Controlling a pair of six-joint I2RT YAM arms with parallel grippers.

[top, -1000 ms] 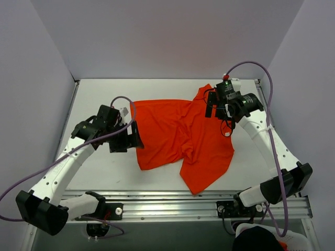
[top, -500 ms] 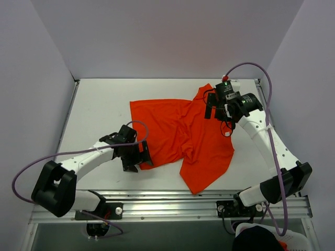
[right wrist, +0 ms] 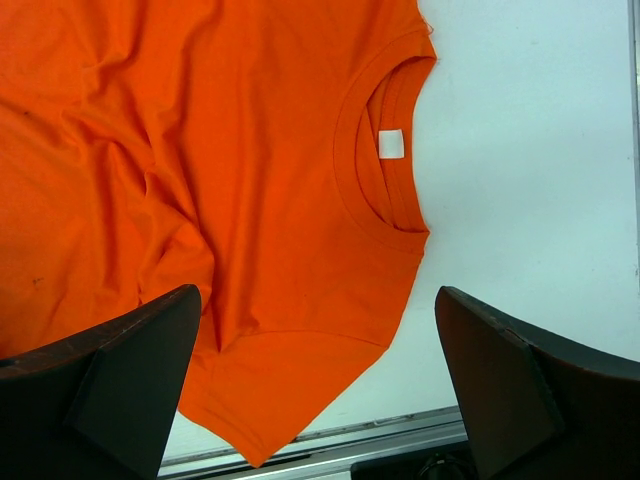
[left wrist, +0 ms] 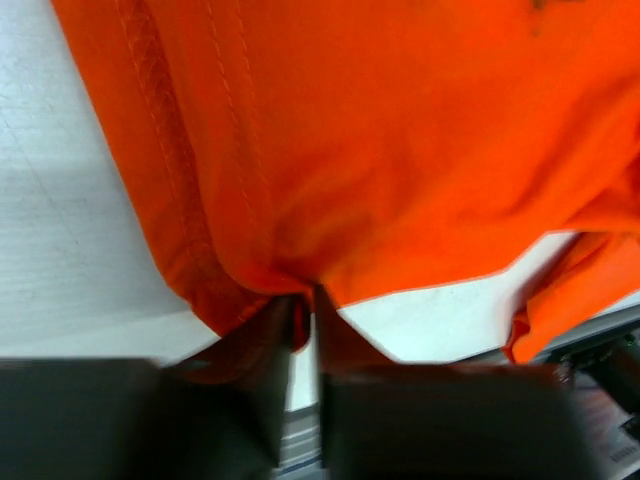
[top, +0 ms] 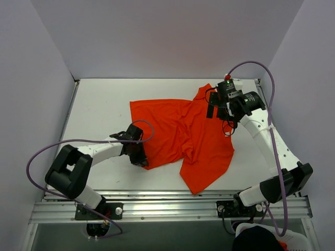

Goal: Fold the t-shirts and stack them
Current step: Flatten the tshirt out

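Note:
An orange-red t-shirt [top: 183,130] lies wrinkled and partly spread across the middle of the white table [top: 99,104]. My left gripper [top: 140,159] sits low at the shirt's near left corner. In the left wrist view its jaws [left wrist: 305,300] are pressed together with a pinch of the hem of the t-shirt [left wrist: 380,150] between them. My right gripper [top: 213,109] hovers over the shirt's far right part. It stands wide open [right wrist: 318,300] above the cloth beside the collar [right wrist: 385,190], holding nothing.
A metal rail [top: 167,204] runs along the table's near edge, just beyond the shirt's lowest sleeve. Grey walls close in the table on the left, back and right. A purple cable [top: 52,151] loops off the left arm.
My left arm swung from the shirt's left edge down to its near left corner, and its jaws closed on the hem. The right arm barely moved.

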